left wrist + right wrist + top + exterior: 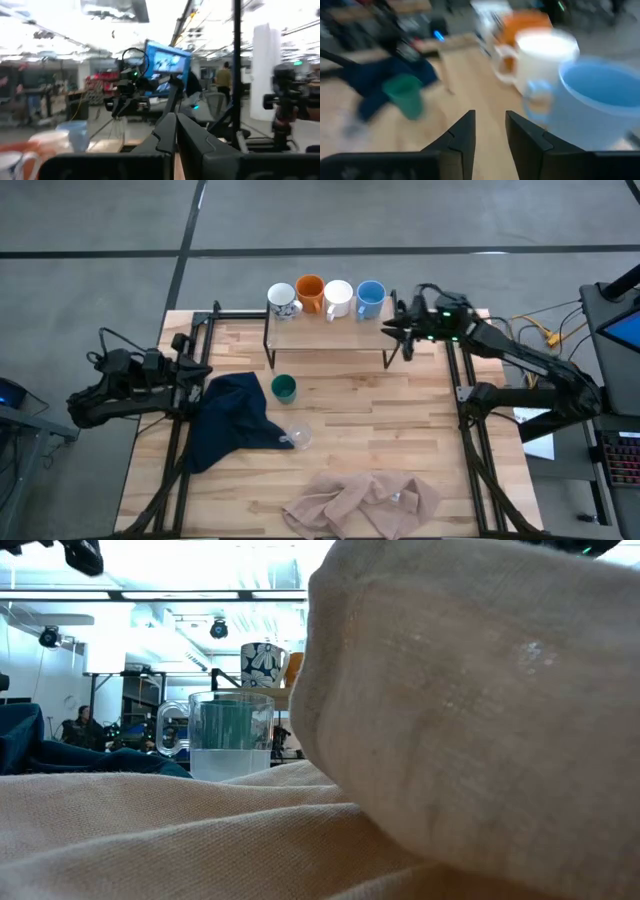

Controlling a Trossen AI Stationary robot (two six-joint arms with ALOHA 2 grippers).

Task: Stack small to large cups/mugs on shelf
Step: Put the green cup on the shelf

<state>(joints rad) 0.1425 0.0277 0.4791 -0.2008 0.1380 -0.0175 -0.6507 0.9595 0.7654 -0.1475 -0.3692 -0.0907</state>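
Observation:
Four mugs stand in a row on the shelf [330, 340]: patterned white [283, 301], orange [310, 293], plain white [338, 298] and light blue [370, 298]. A dark green cup [284, 388] stands upright on the table in front of the shelf. A clear glass cup [297, 436] sits by the dark blue cloth. My right gripper [388, 330] hovers open at the shelf's right end, beside the light blue mug [600, 105], with nothing between its fingers [490, 131]. My left gripper [207, 372] is shut and holds nothing, at the table's left edge.
A dark blue cloth [232, 420] lies crumpled left of centre, a beige cloth [365, 502] at the near edge. In the low view the beige cloth [470, 720] blocks most of the table. Black rails [465, 430] run along both sides. Bare wood lies between shelf and beige cloth.

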